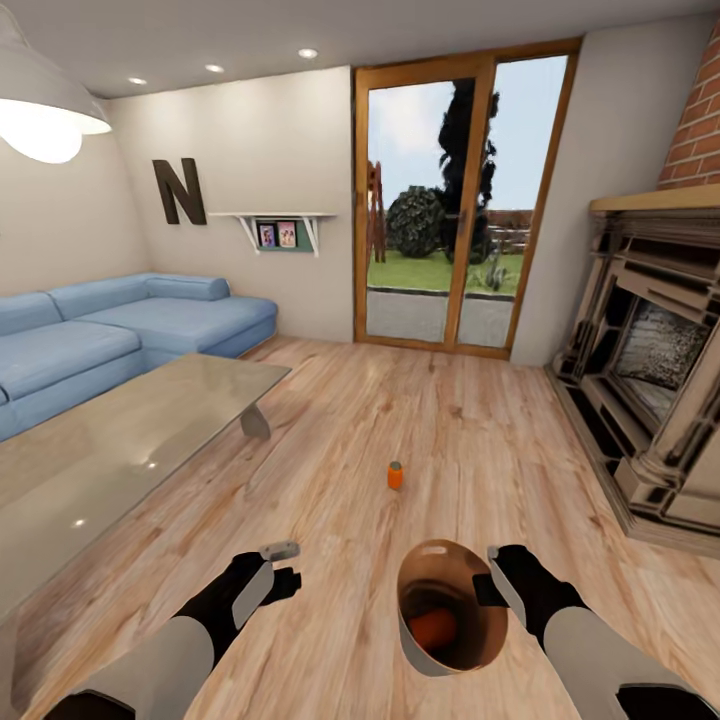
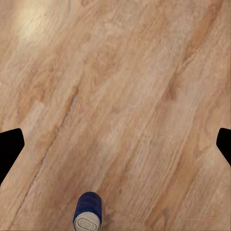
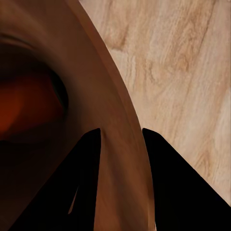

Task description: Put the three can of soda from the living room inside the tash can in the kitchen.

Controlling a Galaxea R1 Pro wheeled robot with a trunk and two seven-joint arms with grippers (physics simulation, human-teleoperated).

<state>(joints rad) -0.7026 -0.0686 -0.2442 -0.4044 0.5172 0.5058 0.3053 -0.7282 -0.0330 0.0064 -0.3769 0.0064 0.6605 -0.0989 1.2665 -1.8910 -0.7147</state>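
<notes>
The right hand (image 1: pixel 492 572) is clenched on the rim of the tash can (image 1: pixel 450 608), one finger (image 3: pixel 86 168) inside the wall and one outside. The bucket tilts, its mouth facing up toward the head camera, with a reddish can (image 1: pixel 432 628) lying inside. The left hand (image 1: pixel 280 560) is spread wide over the plank floor (image 1: pixel 450 430), grasping nothing; a blue can (image 2: pixel 87 211) stands upright just below it. Farther ahead an orange can (image 1: pixel 395 475) stands upright.

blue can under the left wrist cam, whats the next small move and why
Probably lower the open left pincer onto the blue can: it stands upright on the floor, ungrasped, while the right pincer holds the trash can by its rim, one reddish can already inside.
</notes>
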